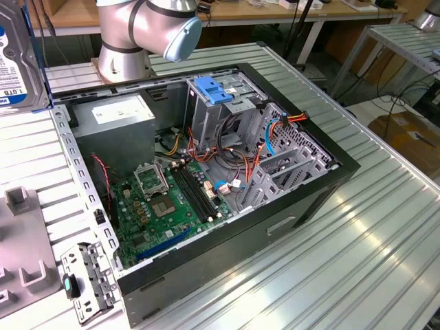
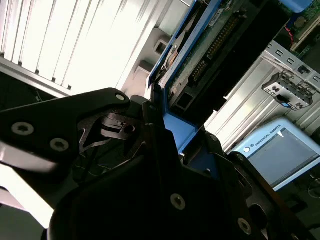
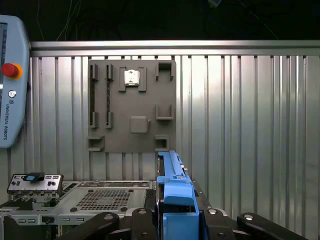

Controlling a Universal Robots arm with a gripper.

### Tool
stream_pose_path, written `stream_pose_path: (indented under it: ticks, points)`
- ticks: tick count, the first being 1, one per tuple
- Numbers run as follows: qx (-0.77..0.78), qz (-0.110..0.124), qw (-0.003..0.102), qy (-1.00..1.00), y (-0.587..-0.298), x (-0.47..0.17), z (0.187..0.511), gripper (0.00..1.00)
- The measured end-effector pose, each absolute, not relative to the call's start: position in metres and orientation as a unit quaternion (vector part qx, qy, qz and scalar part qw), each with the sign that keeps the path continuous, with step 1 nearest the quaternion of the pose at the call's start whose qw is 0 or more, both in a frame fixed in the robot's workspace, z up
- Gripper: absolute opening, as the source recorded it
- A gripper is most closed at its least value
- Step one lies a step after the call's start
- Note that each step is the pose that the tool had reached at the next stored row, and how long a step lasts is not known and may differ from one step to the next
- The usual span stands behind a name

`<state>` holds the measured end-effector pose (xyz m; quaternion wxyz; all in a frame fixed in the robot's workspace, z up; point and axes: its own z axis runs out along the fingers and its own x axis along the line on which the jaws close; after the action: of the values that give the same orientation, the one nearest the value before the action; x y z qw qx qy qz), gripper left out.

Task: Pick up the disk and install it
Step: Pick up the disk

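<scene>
**Disk held in the claw, clear of the open computer**

The claw [image 3: 175, 222] is closed on the disk [image 3: 172, 185]. Its black fingers [image 3: 107, 220] press against the disk's broad faces from both sides, with the disk standing on edge between them. In the first wrist view the disk is seen edge-on, so only a thin blue rail shows and its faces are hidden.

The second wrist view looks along the claw [image 2: 170, 140] and shows the green circuit-board underside of the disk [image 2: 210, 45]. The exact contact surfaces are lost in shadow.

In the exterior view the disk [image 1: 17, 62] hangs at the picture's left edge, which cuts it off. Part of the white label with its blue band is all that can be made out. It sits above the ribbed bench [image 1: 371, 227], well apart from the drive cage [image 1: 213, 103] inside the open computer case [image 1: 275, 227].

The robot arm [image 1: 137, 27] is cropped at the top of that view. The first wrist view also takes in a grey holder plate [image 3: 132, 107] lying on the bench and a control pendant [image 3: 10, 75], half cut off at the side.
</scene>
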<state>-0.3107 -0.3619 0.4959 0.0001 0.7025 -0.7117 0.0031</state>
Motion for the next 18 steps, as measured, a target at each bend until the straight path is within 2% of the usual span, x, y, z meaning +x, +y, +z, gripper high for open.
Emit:
stream_pose_path:
  ticks: [18]
  points:
    - [0.702,0.003,0.0,-0.712,-0.362,-0.286,0.496,0.37]
